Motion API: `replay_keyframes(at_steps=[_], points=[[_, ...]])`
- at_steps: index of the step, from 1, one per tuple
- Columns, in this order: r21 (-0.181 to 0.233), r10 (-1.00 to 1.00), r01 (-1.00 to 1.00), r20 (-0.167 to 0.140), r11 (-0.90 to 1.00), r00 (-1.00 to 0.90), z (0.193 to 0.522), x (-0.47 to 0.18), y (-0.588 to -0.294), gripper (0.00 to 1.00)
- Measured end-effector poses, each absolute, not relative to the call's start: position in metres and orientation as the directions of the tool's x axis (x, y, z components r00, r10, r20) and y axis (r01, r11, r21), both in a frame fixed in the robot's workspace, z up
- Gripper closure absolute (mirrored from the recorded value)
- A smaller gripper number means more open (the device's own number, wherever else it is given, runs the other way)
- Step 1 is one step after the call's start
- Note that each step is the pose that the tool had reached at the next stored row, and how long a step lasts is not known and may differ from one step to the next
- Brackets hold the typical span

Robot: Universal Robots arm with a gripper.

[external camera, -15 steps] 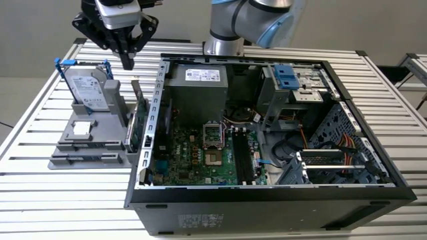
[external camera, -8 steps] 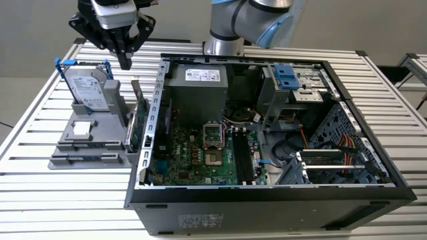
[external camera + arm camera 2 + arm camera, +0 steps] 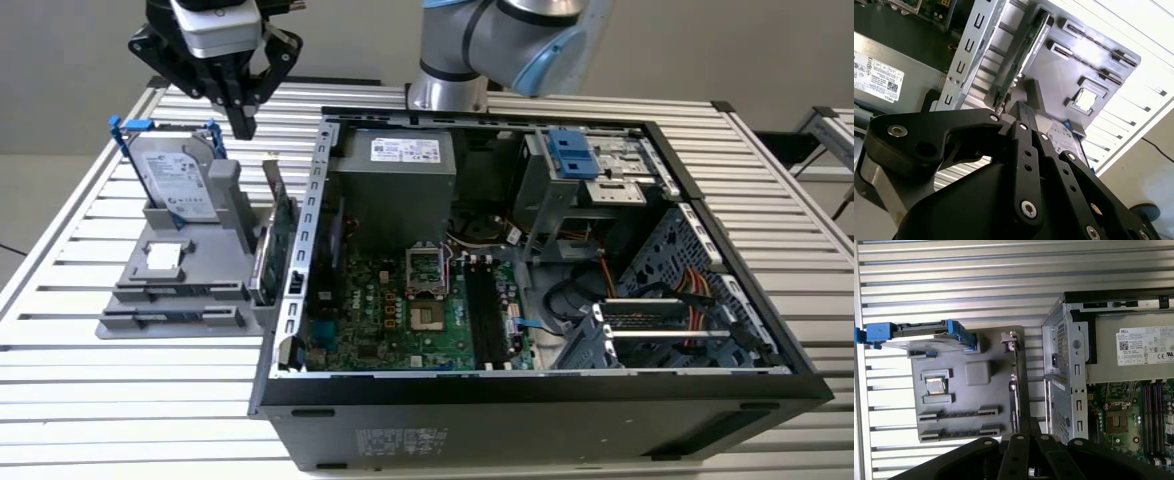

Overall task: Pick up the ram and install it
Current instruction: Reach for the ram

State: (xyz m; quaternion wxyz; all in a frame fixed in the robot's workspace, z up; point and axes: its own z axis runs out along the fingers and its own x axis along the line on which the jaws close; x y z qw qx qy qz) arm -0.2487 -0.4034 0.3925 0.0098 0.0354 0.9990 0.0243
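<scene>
Item: 1 ram (image 3: 959,413), seemingly the dark strip edge-on in the grey holder (image 3: 999,390), beside the computer case (image 3: 1064,365). Light, stiff, fragile; hold by its long edges. Gripper (image 3: 246,128): fingers together, empty, above holder.

My gripper (image 3: 246,125) is hanging, tips down.
I am pressing my two black fingers (image 3: 1021,150) together at the tips and pointing them straight down, while my arm (image 3: 451,50) is standing upright behind, its blue-capped joint at the top.
</scene>
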Motion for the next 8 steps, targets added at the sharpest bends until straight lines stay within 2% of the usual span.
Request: replay_keyframes(at_steps=[8], points=[[0.049,0.071,0.070,-0.018,0.996,-0.997,0.3926,-0.2568,-0.4034,1.00]])
